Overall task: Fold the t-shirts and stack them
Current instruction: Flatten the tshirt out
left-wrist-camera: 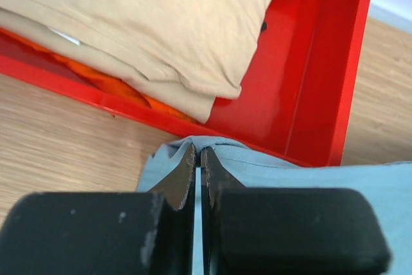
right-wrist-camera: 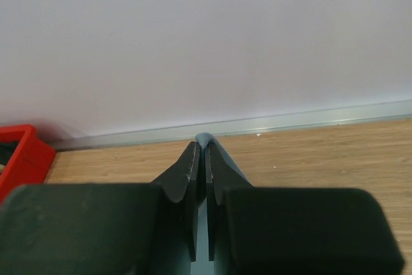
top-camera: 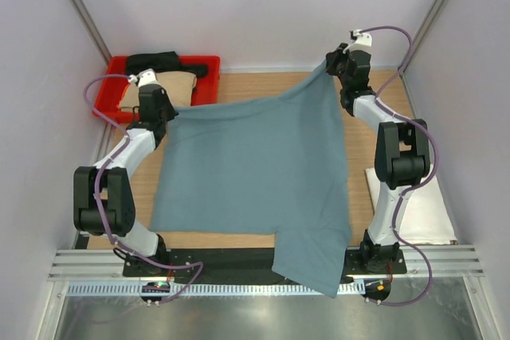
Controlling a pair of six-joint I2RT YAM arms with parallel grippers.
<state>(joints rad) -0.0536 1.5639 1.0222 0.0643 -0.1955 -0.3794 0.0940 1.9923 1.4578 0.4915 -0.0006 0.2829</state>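
Note:
A dusty teal-blue t-shirt [top-camera: 255, 165] lies spread across the wooden table, with one near corner hanging over the front edge. My left gripper [top-camera: 166, 111] is shut on its far left corner, close to the red tray. In the left wrist view the teal cloth [left-wrist-camera: 270, 172] bunches around the shut left gripper [left-wrist-camera: 198, 151]. My right gripper [top-camera: 331, 68] holds the far right corner lifted near the back wall. In the right wrist view a small fold of teal cloth [right-wrist-camera: 203, 138] peeks out above the right gripper [right-wrist-camera: 201, 146]. A tan t-shirt [top-camera: 159, 89] and a black t-shirt [top-camera: 163, 61] lie in the tray.
The red tray [top-camera: 203, 77] stands at the back left, its wall [left-wrist-camera: 322, 82] just beyond the left fingertips. A folded white t-shirt [top-camera: 418, 205] lies at the right edge beside the right arm. Walls enclose the table at the back and on both sides.

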